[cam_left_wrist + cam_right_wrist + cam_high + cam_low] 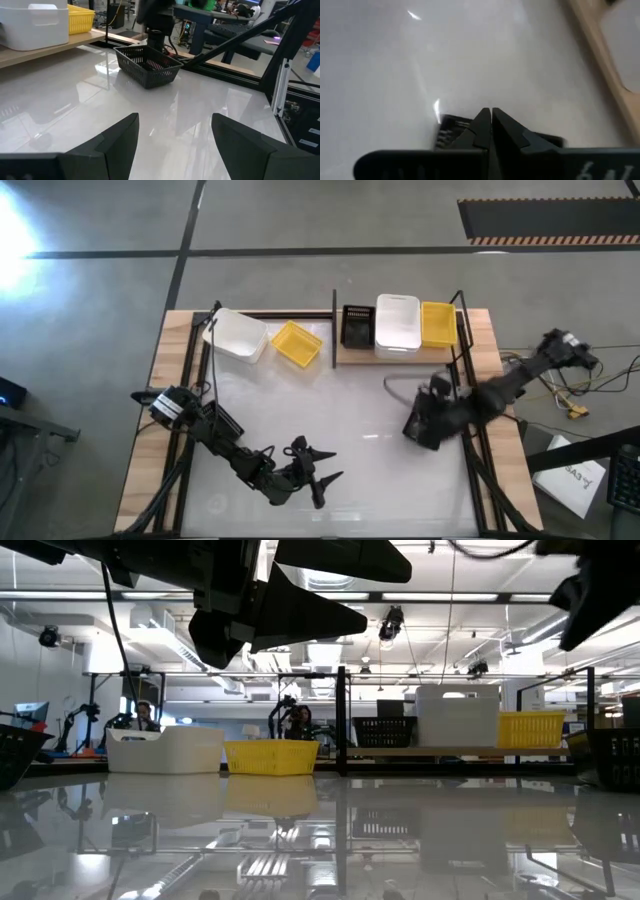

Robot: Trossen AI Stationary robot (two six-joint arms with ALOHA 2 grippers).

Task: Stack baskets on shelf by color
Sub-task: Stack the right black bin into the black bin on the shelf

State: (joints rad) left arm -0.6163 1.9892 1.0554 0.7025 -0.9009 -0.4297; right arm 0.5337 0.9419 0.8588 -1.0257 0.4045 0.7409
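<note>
Black basket point(148, 65) on table below shut, empty right claw point(490, 131); left claw point(175, 142) open; no writing legible.

The left gripper point(325, 465) sits low in the high view's centre, fingers spread wide, arm reaching from the left. The right gripper point(491, 122), at right-centre, is closed, fingertips touching.

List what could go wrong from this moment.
1. The right hand is shut but empty above the black basket; the basket may tilt or slip when lifted.
2. The shelf slot beside the upright rod is narrow; the basket could knock it or the white stack.
</note>
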